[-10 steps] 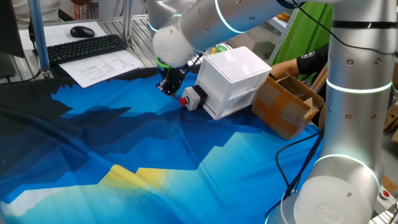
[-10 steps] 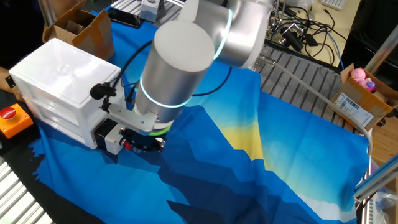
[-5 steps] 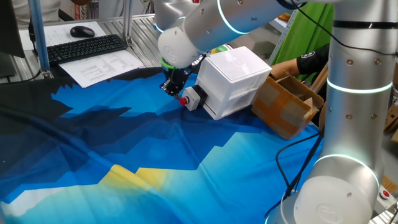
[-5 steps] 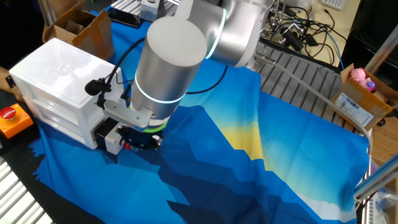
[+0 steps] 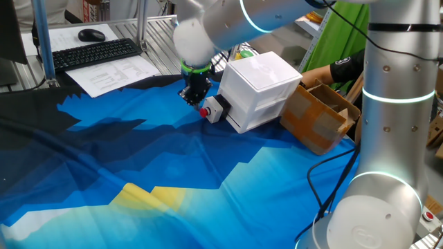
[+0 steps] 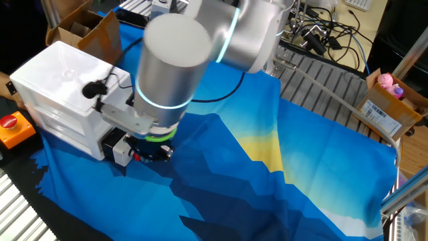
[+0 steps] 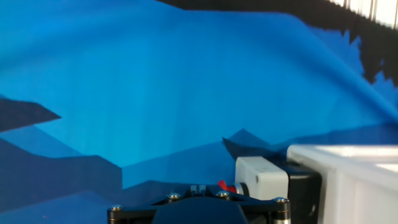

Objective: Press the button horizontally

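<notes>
The small red button (image 5: 205, 111) faces sideways out of its white-and-black housing (image 5: 217, 108), which sits against the white plastic box (image 5: 261, 88). My gripper (image 5: 194, 97) hangs just left of the button, very close to it. In the other fixed view the gripper (image 6: 152, 152) is right beside the button (image 6: 136, 157) and housing (image 6: 119, 148). In the hand view the fingertips (image 7: 193, 188) sit together with no gap, the gripper (image 7: 198, 188) just left of the red button (image 7: 225, 186) and its housing (image 7: 261, 177). I cannot tell whether they touch the button.
A blue cloth (image 5: 173, 173) covers the table. An open cardboard box (image 5: 318, 114) stands right of the white box. A keyboard (image 5: 93, 54) and papers (image 5: 118, 72) lie at the back left. An orange box with a red knob (image 6: 12, 127) sits beside the white box (image 6: 67, 87).
My gripper has moved a little right, closer to the button. The wrist and forearm above it have swung up and to the left. The button and boxes have not moved.
</notes>
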### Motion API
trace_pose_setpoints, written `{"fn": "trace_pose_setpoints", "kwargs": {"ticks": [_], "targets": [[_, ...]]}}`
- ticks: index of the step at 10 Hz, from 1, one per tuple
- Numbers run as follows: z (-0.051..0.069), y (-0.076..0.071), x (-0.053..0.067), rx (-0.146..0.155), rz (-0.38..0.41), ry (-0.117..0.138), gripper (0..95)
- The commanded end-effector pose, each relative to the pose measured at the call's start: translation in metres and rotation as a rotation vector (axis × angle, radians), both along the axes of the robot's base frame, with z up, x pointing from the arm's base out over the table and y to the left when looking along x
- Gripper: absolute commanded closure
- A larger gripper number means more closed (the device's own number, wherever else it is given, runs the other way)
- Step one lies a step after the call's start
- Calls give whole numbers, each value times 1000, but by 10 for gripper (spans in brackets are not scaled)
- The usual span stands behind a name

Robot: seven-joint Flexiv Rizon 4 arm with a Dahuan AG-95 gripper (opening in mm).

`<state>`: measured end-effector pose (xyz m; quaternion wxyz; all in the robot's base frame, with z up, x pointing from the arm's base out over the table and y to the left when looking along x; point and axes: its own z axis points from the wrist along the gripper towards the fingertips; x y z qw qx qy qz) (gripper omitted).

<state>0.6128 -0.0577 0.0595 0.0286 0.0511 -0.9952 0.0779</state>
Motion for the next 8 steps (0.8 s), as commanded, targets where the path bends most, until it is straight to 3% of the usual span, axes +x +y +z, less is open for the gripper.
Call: {"fn": "trace_pose_setpoints", "kwargs": {"ticks": [1,4,6,8], "targets": [[-1,1,2,20,-54,63,950],[-11,1,3,-8,-51,51,950],[-15,0,4,-45,-32,57,950],[-18,-7,3,-49,-14,54,950]]}}
